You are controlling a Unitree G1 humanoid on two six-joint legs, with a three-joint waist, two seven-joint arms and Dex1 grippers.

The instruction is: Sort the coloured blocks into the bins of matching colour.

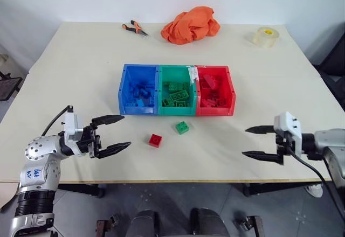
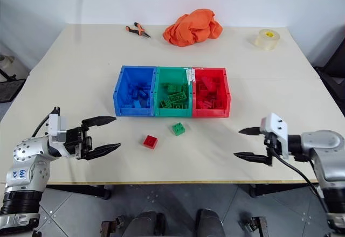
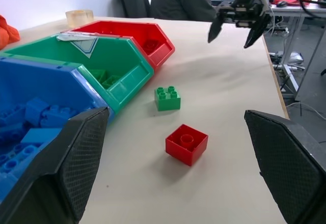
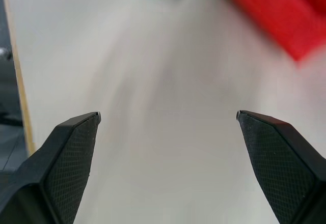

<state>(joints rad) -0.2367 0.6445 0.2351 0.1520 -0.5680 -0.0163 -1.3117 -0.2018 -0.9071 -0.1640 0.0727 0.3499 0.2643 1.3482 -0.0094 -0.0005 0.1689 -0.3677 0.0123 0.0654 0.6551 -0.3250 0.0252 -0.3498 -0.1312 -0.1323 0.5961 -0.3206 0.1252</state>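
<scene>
The left gripper (image 1: 119, 133) hangs over the near left part of the tabletop (image 1: 75, 75), its fingers spread wide with nothing between them. Just ahead of its tips, toward the middle, a red block (image 1: 156, 140) lies on the tabletop, and a green block (image 1: 182, 127) sits a little beyond that, nearer the bins. The two are close but apart.

The right gripper (image 1: 248, 141) hangs over the near right edge, pointing inward, its fingers likewise spread and holding nothing. The two loose blocks lie well off from its tips, toward the left gripper.

Between and beyond both grippers the three joined bins stand in a row: the blue bin (image 1: 125, 89) on the left gripper's side, the green bin (image 1: 160, 75) in the middle, the red bin (image 1: 230, 89) on the right gripper's side. Each holds blocks that seem to match its colour, though the heaps are hard to make out.

Far across the tabletop lie pliers (image 1: 135, 28), an orange cloth (image 1: 190, 25) and a tape roll (image 1: 266, 36).
</scene>
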